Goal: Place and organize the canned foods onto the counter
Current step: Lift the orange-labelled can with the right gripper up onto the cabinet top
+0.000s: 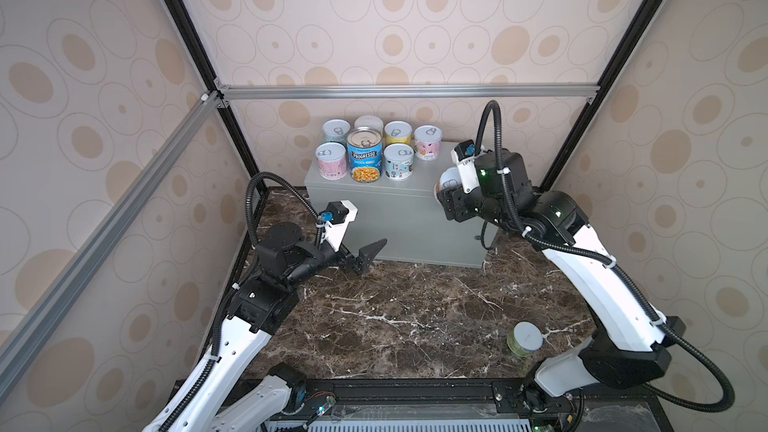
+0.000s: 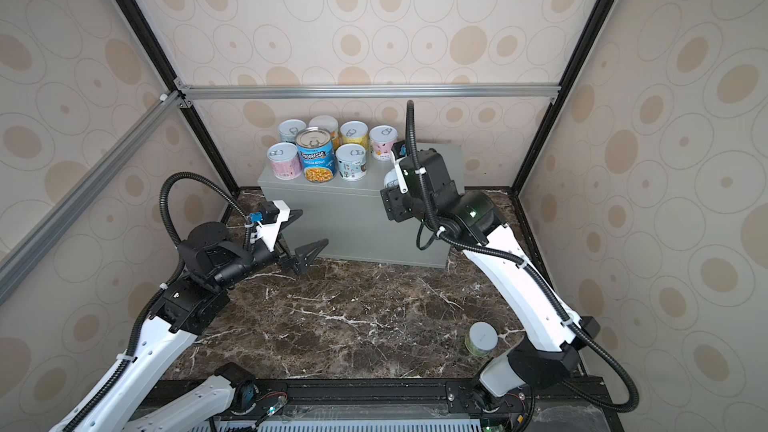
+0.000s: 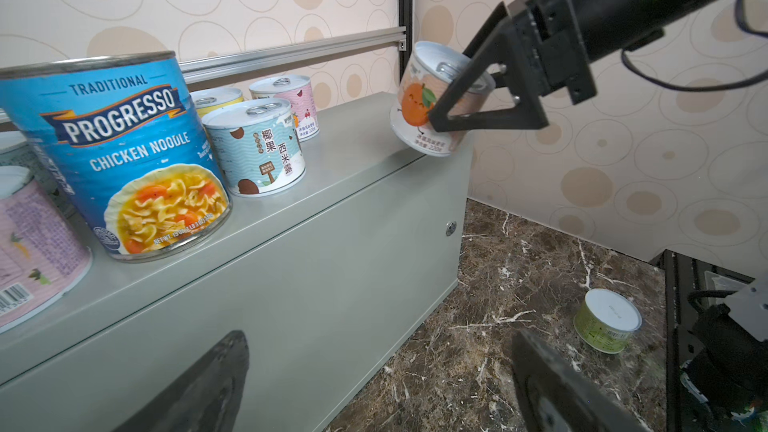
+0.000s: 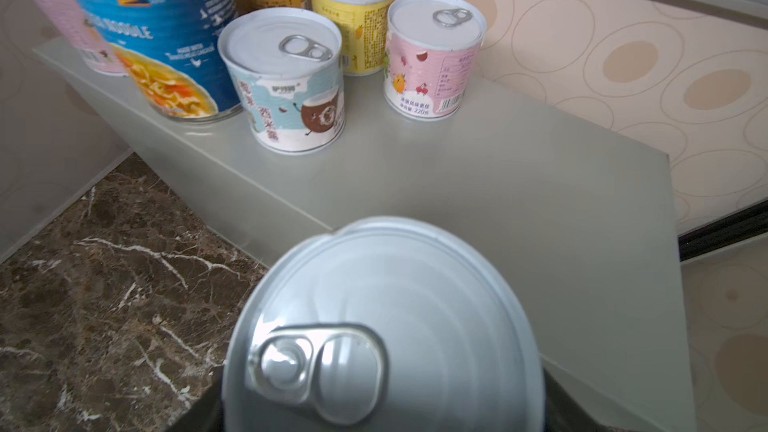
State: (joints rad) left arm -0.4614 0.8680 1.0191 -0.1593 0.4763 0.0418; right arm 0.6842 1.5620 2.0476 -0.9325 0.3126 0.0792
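Right, my right gripper (image 3: pixel 457 93) is clamped on the orange-labelled can (image 3: pixel 415 108), with a finger on either side of its wall and the jaws only as wide as the can. The can hangs tilted, lid tipped toward the wrist, at the right end of the counter (image 3: pixel 332 268). In the left wrist view its base sits by the top's front right corner, but I cannot tell whether it touches. In the right wrist view its pull-tab lid fills the foreground, with grey counter top beyond it.

My left gripper (image 2: pixel 304 233) is spread fully and holds nothing. It hovers high over the marble surface (image 1: pixel 415 305), just in front of the counter's front face, toward its left end.

Seven cans stand upright on the left half of the counter, in two rows. The front row, left to right in both top views, is a pink can (image 1: pixel 331 161), the taller Progresso soup can (image 1: pixel 365 157) and a pale blue coconut can (image 1: pixel 398 163). Behind them are a teal can (image 1: pixel 336 131), a half-hidden can (image 1: pixel 368 121), a yellow can (image 1: pixel 397 133) and a pink cherry can (image 1: pixel 428 143) at the row's right end.

One green can (image 1: pixel 524 339) sits on the marble, well apart from the counter and near the right arm's base, with a plain pale end up. The small round lock (image 3: pixel 451 228) shows on the counter's front.
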